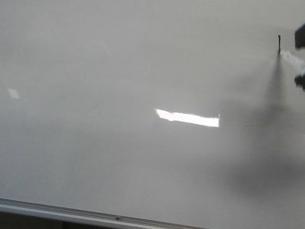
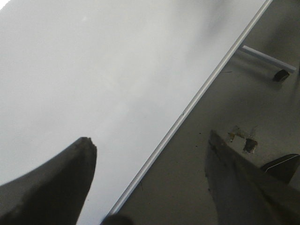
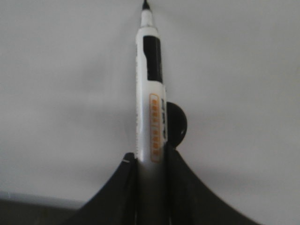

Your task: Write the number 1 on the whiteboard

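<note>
White and glossy, the large whiteboard [image 1: 116,85] fills almost the whole front view, and a grey metal rail [image 1: 135,224] runs along its lower edge. Some bright reflections of lamps lie on its surface.

Near the upper right corner of the board there is a short thin black stroke, the number 1 [image 1: 278,44]. It stands almost upright. Just beside its lower end is the white marker pen with the black tip [image 1: 293,60], and the tip seems to touch the board at the end of the stroke. A soft grey shadow falls on the board below it.

The right gripper [image 3: 151,161], black, comes in from the right edge of the front view. In the right wrist view its two fingers are closed tightly on the white body of the marker, which carries a black band and an orange label, and the black tip points away from the fingers to the board.

The left gripper [image 2: 150,154] shows only in the left wrist view. Its two dark fingers [image 2: 70,168] stand wide apart and hold nothing. Between them I see the board, its metal edge and a grey floor beside it.
</note>
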You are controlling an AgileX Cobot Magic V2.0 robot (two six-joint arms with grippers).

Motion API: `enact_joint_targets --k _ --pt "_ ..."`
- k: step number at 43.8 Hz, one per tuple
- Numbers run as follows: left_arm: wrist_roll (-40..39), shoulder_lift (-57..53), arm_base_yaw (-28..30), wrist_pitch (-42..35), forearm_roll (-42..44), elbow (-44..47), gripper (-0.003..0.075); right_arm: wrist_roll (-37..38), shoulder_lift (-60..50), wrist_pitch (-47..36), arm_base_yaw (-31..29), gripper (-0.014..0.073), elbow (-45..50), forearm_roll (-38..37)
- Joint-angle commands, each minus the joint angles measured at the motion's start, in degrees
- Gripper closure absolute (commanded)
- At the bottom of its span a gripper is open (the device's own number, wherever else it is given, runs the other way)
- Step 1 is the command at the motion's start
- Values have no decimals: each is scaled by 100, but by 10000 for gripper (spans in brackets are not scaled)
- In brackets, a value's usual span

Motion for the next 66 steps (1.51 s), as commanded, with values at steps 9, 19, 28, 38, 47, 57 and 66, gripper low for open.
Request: enact_joint_targets --k 9,19,28,38,47,57,66 --pt "-69 -35 1 -411 -164 -155 238 -47 -1175 83 46 622 -163 -26" --pt "18 37 -77 -501 -382 -179 238 -546 -2172 720 46 622 -168 -26" --pt "483 531 -673 -17 -450 -428 238 -1744 -2465 2807 46 622 -798 81" --pt "794 1271 -1674 -40 -436 -870 238 -3466 -2409 4400 46 622 -1508 1113" --pt "1142 1985 -2275 -56 -410 -1488 238 -4710 -2409 5210 46 622 -1706 2021" --pt "1484 2587 -2665 -44 -410 -2162 238 -4872 -2189 5555 523 622 -1706 2121" --pt "1606 2980 -2928 -44 -402 -2458 238 -4872 -1776 5592 770 622 -1706 2099"
